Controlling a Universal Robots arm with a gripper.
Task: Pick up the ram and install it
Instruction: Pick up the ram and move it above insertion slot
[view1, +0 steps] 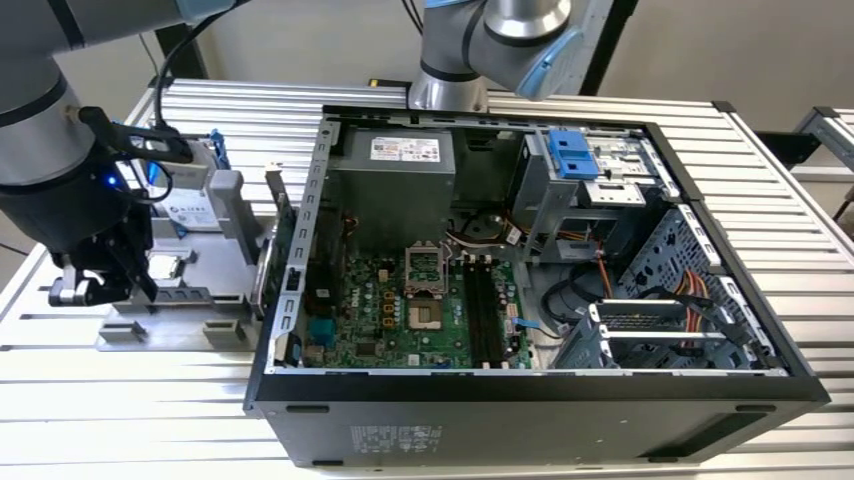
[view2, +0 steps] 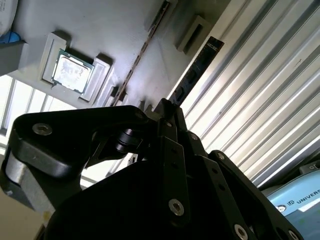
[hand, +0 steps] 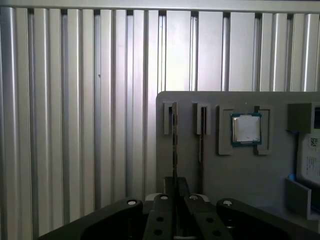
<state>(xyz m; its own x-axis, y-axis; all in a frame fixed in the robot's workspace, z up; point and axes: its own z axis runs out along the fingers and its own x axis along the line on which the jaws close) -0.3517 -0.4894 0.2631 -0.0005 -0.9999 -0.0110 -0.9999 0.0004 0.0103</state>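
Right, in the exterior view I count one working arm, and its gripper (view1: 100, 288) hangs over the grey fixture (view1: 167, 322), which lies to the exterior view's left of the one open computer case (view1: 534, 405). A second arm (view1: 447, 85) stands behind the case. On the fixture sit one hard drive (view1: 200, 205) and one processor chip (view1: 167, 267). On the motherboard (view1: 387, 320) I make out two long black slots (view1: 481, 310) side by side. In the second wrist view the fingers are clenched on one ram (view2: 200, 67), a dark stick with its broad face in view that reaches out from the gripper (view2: 167, 112). Its long axis runs parallel to the ribs of the table (view2: 260, 100), and the one processor chip (view2: 72, 72) lies off to its side. In the first wrist view the ram (hand: 174, 145) stands on edge over the fixture (hand: 240, 175). It points straight away from the gripper (hand: 175, 189) toward one of two slotted holders at the fixture's edge. A second thin strip (hand: 201, 142) stands just beside it, parallel. I cannot tell whether the ram sits in its holder or clear of it.
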